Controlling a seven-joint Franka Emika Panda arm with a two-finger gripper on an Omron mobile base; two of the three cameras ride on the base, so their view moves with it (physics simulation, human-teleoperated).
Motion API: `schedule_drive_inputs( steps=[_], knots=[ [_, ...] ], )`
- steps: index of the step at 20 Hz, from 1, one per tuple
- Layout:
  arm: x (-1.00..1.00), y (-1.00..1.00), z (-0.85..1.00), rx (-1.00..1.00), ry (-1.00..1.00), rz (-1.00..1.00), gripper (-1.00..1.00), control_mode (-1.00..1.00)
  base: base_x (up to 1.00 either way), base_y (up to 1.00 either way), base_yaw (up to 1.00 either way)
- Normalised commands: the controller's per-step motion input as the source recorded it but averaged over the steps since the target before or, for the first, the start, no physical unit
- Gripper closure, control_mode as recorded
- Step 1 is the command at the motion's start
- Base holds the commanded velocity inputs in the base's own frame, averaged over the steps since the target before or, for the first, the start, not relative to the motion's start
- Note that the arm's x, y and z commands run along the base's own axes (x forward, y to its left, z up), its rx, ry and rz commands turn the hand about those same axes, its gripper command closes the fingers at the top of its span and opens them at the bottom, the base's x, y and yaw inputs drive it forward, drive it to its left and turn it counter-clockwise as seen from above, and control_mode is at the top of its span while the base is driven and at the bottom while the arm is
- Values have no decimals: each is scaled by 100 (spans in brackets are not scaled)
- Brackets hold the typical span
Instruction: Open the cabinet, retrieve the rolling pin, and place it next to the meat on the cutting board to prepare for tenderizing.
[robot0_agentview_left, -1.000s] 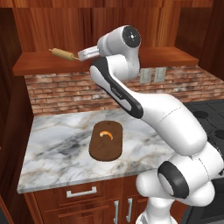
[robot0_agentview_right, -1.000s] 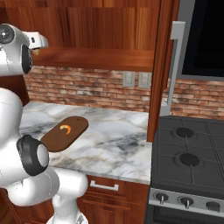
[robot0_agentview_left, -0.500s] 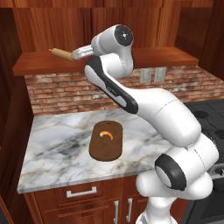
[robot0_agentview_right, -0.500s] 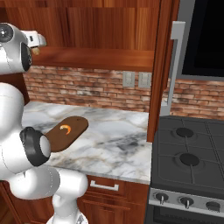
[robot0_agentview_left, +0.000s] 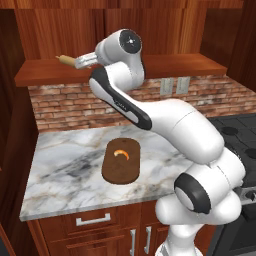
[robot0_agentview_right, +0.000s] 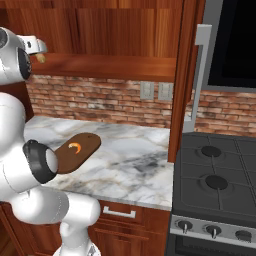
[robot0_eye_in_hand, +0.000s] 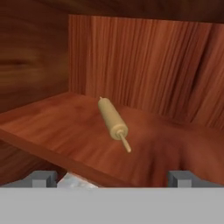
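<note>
Rolling pin (robot0_eye_in_hand: 113, 118) flat on the open cabinet (robot0_eye_in_hand: 175, 144) shelf.

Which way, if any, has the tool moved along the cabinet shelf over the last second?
Yes. In the left base view the tool has swung left along the cabinet shelf, closing in on the rolling pin, which lies where it did.

Rolling pin (robot0_eye_in_hand: 112, 119) inside cabinet (robot0_eye_in_hand: 166, 144)
</note>
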Motion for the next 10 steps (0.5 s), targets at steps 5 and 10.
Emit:
schedule_drive_inputs(
  steps=[5, 10],
  knots=[
    [23, 0, -1, 0, 0, 0, -100, -100, 0, 0, 0],
    [26, 0, 0, 0, 0, 0, -100, -100, 0, 0, 0]
  ],
)
